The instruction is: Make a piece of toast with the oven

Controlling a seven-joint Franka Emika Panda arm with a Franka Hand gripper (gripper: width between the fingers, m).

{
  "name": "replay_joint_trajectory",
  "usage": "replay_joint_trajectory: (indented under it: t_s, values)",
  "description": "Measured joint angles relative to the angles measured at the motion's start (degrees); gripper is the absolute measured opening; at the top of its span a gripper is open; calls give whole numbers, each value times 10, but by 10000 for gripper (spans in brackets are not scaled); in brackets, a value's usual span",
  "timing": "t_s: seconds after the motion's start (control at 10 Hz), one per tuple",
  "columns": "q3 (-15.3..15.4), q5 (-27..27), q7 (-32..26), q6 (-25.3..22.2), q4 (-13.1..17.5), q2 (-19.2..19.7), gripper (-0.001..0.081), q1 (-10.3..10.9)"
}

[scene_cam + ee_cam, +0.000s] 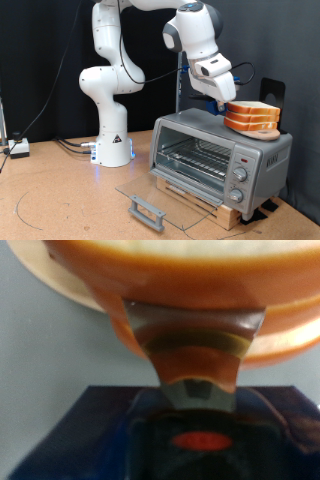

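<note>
Toast stack (252, 118) atop oven (218, 155); robot's jaws beside it, apparently gripping a spatula.

My oven (215, 152) has a brushed, matt silver metal shell and a clear glossy glass door (160, 192); the toast (252, 116) crust looks smooth, semi-gloss.

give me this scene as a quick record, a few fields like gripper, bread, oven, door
gripper: gripper down at the bread stack on the oven's top
grip: a spatula's handle seems to sit between the fingers
bread: stacked slices on the oven's top
oven: oven on a wooden base, rack bare
door: glass door folded down, open
</note>
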Motion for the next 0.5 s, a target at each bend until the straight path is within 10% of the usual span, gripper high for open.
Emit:
replay_joint_trajectory:
  t_s: [0.5]
  values:
    - [-28, 76, -69, 24, -16, -20, 396, 0]
